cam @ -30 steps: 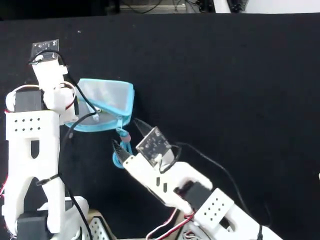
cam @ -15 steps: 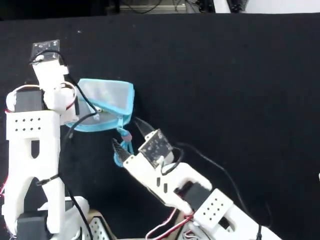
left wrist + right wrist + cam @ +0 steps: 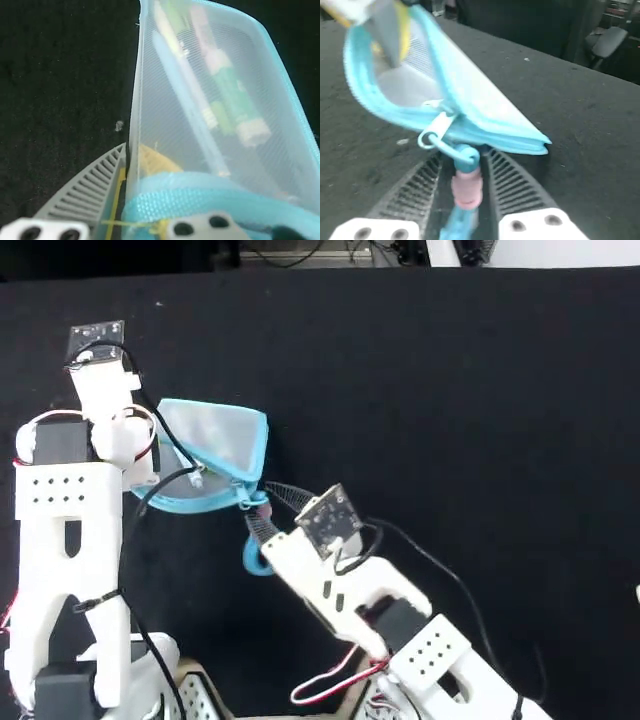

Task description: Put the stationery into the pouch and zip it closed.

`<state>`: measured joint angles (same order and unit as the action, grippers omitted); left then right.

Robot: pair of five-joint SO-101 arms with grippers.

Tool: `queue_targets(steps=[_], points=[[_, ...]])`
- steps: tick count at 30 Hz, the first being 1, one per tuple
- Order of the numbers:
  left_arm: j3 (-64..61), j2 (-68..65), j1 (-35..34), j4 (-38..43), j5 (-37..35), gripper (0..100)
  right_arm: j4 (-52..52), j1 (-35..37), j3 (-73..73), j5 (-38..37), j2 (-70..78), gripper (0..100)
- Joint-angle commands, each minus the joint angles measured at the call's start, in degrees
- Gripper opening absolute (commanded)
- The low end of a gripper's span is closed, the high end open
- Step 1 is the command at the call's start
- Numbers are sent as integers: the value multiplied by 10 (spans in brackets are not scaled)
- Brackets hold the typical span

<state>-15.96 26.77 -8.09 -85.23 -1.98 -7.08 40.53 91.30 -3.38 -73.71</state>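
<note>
Starting with the pouch (image 3: 212, 440): teal-trimmed mesh, propped up off the black surface (image 3: 450, 390) between the two arms, tight against the left one. Can see the stationery (image 3: 220, 90) inside through the mesh, pens and markers lying lengthwise. Still gaping at the mouth on the left arm's side, going by the right wrist view, so not zipped yet. Can't tell the length of track left to run.

Held at one end by the left claw (image 3: 131, 167), clamped on the pouch's edge. At the other end, got the zipper pull (image 3: 466, 187), a teal cord with a pink bead, sitting in the right claw (image 3: 464, 159). Looks squeezed together on it, with the pouch corner drawn out toward that arm.

Stuff to worry about:
- Yanking too hard or off the line of the zip, and just dragging the whole pouch or ripping it out of the left claw.
- Losing the bead, small and slick-looking as it is, and ending up with a half-closed zip.
- Snagging mesh in the slider (image 3: 439, 122), given all that slack at the mouth.

Around it, not much. Left arm's black cable (image 3: 168, 478) draped right over the pouch, close enough to catch on something. Chair (image 3: 615, 42) way off behind the surface, no bother.
</note>
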Motion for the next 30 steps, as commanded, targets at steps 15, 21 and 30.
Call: queue_targets(steps=[15, 21, 30], points=[[22, 4, 16, -9, -4, 30, -186, -34, -135, -43, -12, 11], [22, 4, 18, -9, -4, 30, -183, -34, -146, -54, -12, 11], [-6, 9, 20, -4, -4, 30, -244, -34, -142, -54, -114, 11]])
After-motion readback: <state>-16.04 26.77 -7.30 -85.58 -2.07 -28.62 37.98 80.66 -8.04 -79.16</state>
